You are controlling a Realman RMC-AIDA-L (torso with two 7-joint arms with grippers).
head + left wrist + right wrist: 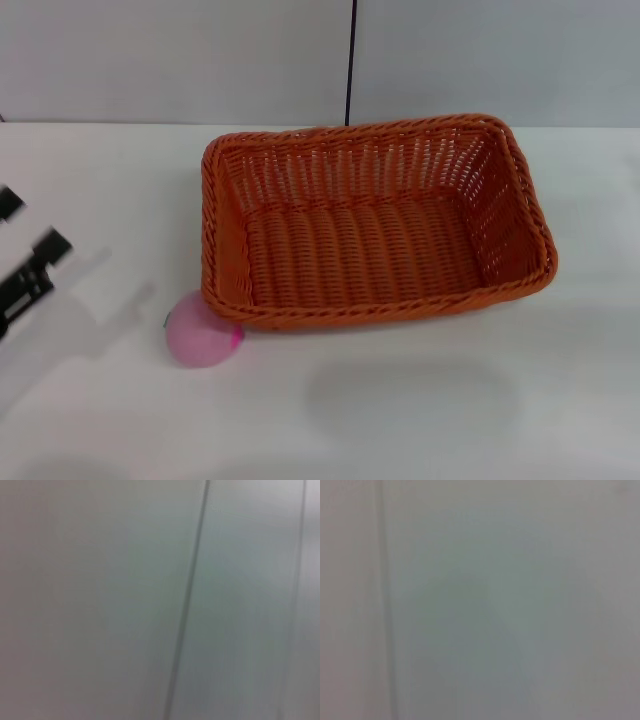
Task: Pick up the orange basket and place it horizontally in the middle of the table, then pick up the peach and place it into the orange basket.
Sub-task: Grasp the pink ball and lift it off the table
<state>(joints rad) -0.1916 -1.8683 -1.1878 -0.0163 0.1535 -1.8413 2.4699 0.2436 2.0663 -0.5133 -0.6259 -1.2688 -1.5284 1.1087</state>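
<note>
The orange basket (375, 220) lies lengthwise across the middle of the white table (420, 400), open side up and with nothing in it. The pink peach (200, 330) rests on the table against the basket's front-left corner, partly tucked under the flared rim. My left gripper (128, 278) comes in from the left edge, blurred, a short way left of the peach. Its two black fingers (88, 268) are spread apart with nothing between them. The right gripper is out of view. Both wrist views show only a plain grey surface.
A grey wall with a dark vertical seam (351, 60) stands behind the table. A faint seam line (187, 600) crosses the left wrist view. Bare white tabletop spreads in front of the basket and to its right.
</note>
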